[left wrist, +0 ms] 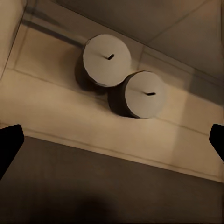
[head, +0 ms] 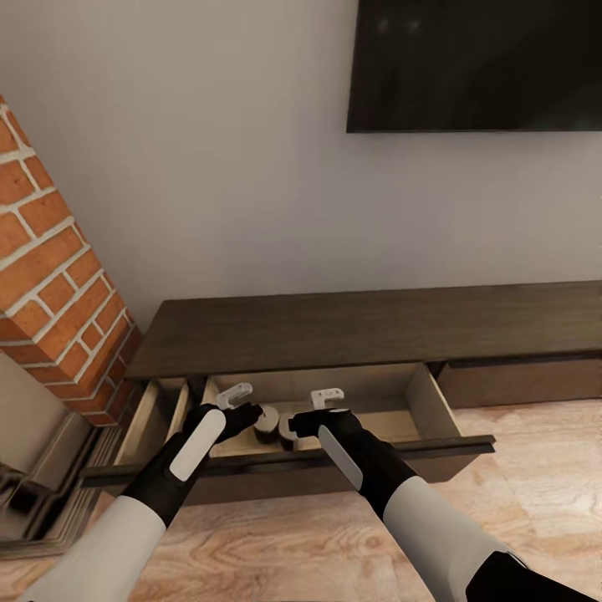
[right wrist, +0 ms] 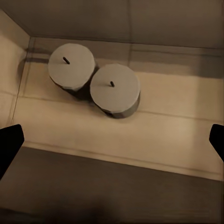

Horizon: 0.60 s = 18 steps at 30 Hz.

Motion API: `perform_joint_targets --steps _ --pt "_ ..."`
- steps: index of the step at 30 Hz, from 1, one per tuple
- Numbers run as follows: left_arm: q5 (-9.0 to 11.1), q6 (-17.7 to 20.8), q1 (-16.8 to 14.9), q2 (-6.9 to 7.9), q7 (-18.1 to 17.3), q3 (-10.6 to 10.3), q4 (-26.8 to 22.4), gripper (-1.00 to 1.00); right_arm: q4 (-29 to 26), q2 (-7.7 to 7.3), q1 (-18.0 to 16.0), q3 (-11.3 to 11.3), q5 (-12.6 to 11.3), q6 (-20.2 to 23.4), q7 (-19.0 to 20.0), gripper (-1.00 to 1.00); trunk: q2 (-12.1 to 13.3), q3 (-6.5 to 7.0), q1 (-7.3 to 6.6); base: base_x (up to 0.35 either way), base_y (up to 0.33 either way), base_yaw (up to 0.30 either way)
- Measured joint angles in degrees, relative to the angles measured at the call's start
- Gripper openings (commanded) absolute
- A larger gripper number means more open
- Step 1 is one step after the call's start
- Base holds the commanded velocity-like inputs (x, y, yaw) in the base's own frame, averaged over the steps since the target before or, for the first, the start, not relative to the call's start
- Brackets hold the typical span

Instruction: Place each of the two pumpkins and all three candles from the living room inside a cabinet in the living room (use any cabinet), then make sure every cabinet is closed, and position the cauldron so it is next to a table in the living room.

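- Below the head camera, the cabinet [head: 368,330], a long low dark-brown unit against the pale wall, has a wide drawer [head: 431,401] pulled out over the wooden floor [head: 535,502], its beige inside exposed.
- Both arms reach down into that drawer. The left pincer [head: 251,410] and the right pincer [head: 303,420] hang close together over the drawer's left half, each with a white bracket at its wrist.
- Between the two pincers the head view catches two candles [head: 267,426], the left one mostly in view, the right one partly covered by the right pincer.
- Clearer is the left wrist view: two candles [left wrist: 122,77] stand upright on the drawer floor, touching side by side, each with a pale flat top and a short dark wick. The left pincer's fingertips [left wrist: 9,144] sit far apart at the frame edges, released, holding nothing.
- From the right wrist view the same pair [right wrist: 93,79] stands near a back corner of the drawer, close to a side wall [right wrist: 11,51]. The right pincer's fingertips [right wrist: 10,142] are likewise spread wide and empty, above the dark drawer front.
- Only the head view takes in the surroundings: a dark television [head: 477,63] on the wall above the cabinet, and a red brick column [head: 50,284] at the left, beside a narrower open compartment [head: 159,414].
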Motion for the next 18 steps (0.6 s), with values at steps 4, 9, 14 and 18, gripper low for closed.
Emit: perform_joint_targets --steps 4,9,14,18 --pt "-0.1 0.1 0.1 0.1 0.0 0.1 0.0 1.0 0.0 0.03 0.0 -0.1 0.0 0.0 -0.1 1.0 1.6 0.72 -0.88 -0.002 -0.001 0.0" --pt "-0.1 0.1 0.1 0.16 0.1 0.4 0.0 1.0 -0.1 0.14 0.0 0.0 0.1 0.0 -0.2 1.0 3.6 1.62 -1.98 0.0 0.0 0.0" --pt "-0.1 0.1 0.1 0.25 0.0 0.5 0.0 1.0 -0.1 0.16 0.0 0.0 0.1 0.1 -0.2 1.0 5.6 2.51 -3.08 0.0 0.0 0.0" --pt "-0.1 0.5 0.1 0.69 0.0 0.5 0.0 1.0 -0.1 0.12 0.0 -0.1 0.1 0.1 -0.1 1.0 7.2 3.23 -3.95 0.0 0.0 0.0"
